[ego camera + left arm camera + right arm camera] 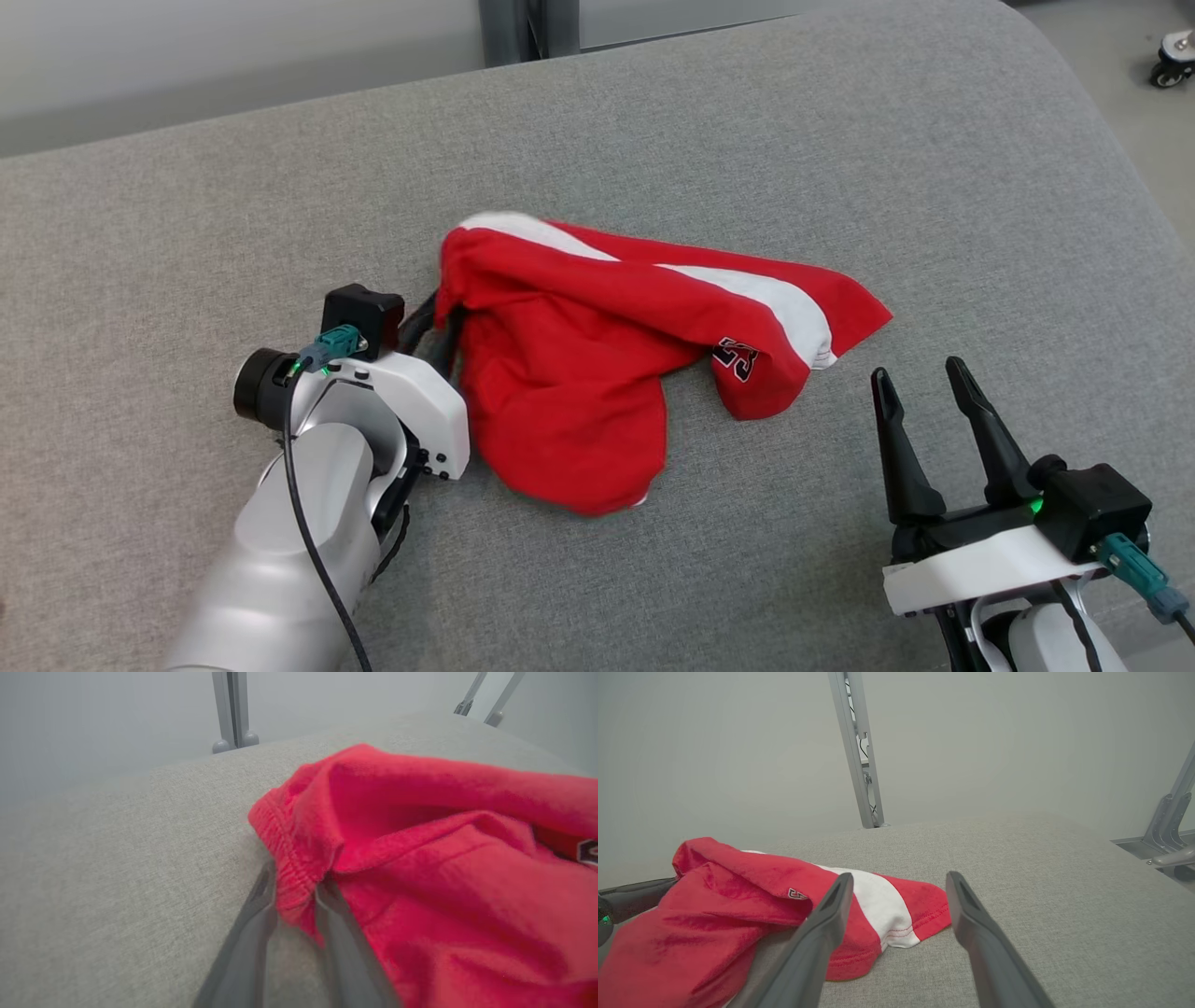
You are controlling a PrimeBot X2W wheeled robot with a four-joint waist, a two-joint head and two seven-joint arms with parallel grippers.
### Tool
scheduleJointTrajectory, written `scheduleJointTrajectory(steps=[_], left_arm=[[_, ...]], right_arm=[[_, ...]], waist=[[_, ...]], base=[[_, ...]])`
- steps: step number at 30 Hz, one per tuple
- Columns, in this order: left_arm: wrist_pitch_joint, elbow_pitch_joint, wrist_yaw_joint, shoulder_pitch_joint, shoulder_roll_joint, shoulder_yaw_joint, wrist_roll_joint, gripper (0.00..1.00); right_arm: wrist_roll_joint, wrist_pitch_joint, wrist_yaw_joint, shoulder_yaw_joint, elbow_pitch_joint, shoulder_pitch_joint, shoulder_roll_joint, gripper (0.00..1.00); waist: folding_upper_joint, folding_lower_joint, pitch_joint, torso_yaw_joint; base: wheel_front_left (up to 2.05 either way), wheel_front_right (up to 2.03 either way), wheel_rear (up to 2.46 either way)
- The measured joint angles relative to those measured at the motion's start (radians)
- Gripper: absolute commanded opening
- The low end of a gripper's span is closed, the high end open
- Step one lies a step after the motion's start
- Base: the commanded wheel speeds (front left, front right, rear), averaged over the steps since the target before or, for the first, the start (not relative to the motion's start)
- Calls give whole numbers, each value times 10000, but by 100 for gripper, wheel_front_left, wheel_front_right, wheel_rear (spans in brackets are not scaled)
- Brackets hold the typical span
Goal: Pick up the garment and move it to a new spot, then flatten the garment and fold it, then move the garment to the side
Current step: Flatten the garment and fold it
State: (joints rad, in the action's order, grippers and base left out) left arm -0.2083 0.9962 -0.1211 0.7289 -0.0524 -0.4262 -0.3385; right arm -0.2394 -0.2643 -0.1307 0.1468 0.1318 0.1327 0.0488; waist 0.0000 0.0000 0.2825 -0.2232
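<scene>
The garment (597, 364) is a red pair of shorts with white side stripes, lying crumpled in the middle of the grey cushion (187, 233). My left gripper (439, 331) reaches in from the lower left, its fingers pinching the elastic waistband (292, 877) at the garment's left edge. The left wrist view shows the red hem (299, 905) caught between the two dark fingers (254, 919). My right gripper (920, 383) stands open just right of the garment's near corner (896, 919), fingers (971, 914) apart with nothing between them.
The grey cushion's back edge (560, 56) runs along the top, with a metal post (527, 28) behind it. A caster wheel (1172, 61) sits on the floor at the far right. Bare cushion lies to the left and right of the garment.
</scene>
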Motion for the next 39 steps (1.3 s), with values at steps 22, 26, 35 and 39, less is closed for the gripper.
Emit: scheduleJointTrajectory(steps=[22,26,35,39], left_arm=[[-535,-6044,2539,27,-951,1900,1492,0],[-546,-6232,2224,-290,-782,955,2082,0],[313,-4525,1039,-934,-88,-1555,2416,0],[215,-3856,986,-1008,29,-2339,2337,0]], right_arm=[[94,0,0,104,224,-22,-10,100],[79,0,0,230,303,-18,-10,100],[-163,0,0,318,205,117,-10,100],[-353,0,0,345,161,276,-8,100]], waist=[[0,0,-1187,703],[0,0,-1303,649],[0,0,-1067,53],[0,0,-864,-342]], base=[[0,0,0],[0,0,0],[0,0,0],[0,0,0]])
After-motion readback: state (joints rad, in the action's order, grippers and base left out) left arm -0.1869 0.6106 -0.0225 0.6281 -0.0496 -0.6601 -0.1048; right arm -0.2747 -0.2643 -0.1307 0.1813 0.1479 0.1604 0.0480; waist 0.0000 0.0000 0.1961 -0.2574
